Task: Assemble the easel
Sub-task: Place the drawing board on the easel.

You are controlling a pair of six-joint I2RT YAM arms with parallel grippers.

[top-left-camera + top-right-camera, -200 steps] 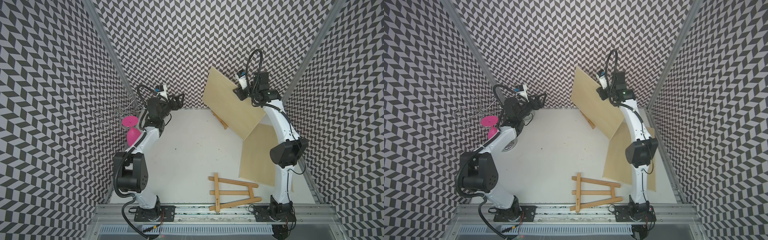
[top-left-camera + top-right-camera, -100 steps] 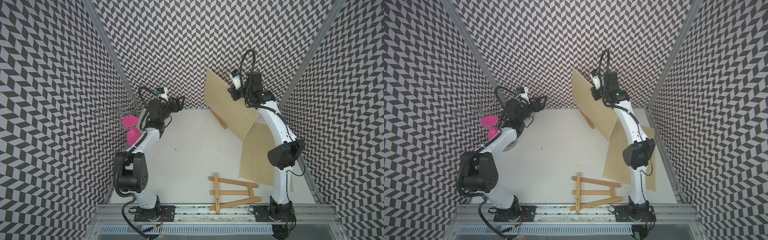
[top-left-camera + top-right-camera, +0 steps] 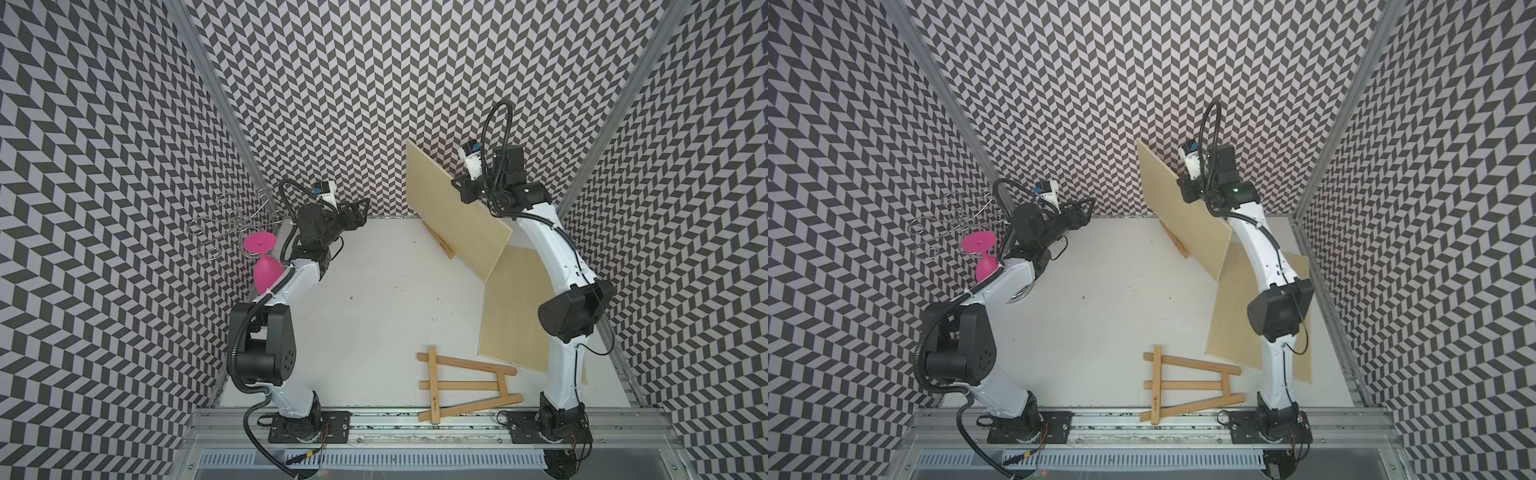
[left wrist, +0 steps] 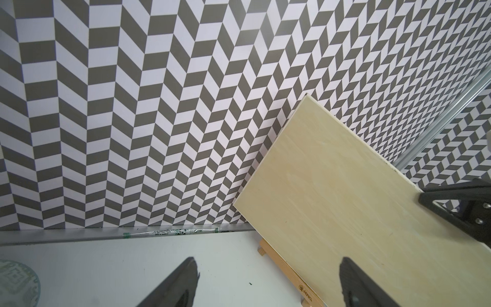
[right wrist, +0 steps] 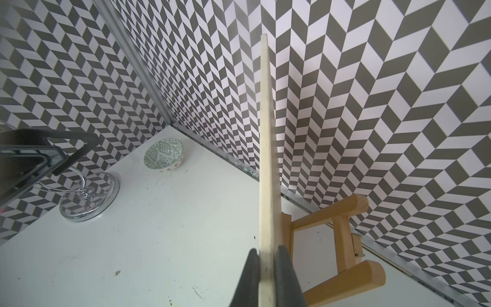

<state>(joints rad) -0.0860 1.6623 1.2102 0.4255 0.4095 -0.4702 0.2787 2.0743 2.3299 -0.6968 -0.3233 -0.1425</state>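
My right jaws pinch the upright board [image 5: 265,159], which hides most of the easel stand [image 5: 342,239] behind it; my left jaws gape wide.

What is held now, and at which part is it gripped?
The right gripper is shut on the wooden board, pinching its thin upper edge. The left gripper is open and holds nothing.

A pale plywood board [image 3: 451,208] stands on edge in the right gripper [image 5: 267,252], a small wooden easel stand [image 5: 342,231] just behind it. Below that gripper's arm a flat plywood sheet [image 3: 513,307] lies on the white table [image 3: 374,311], a wooden A-frame easel [image 3: 465,384] nearer the front rail. The left gripper [image 3: 356,210] hangs well left, a patterned ceramic bowl [image 5: 164,155] near it.
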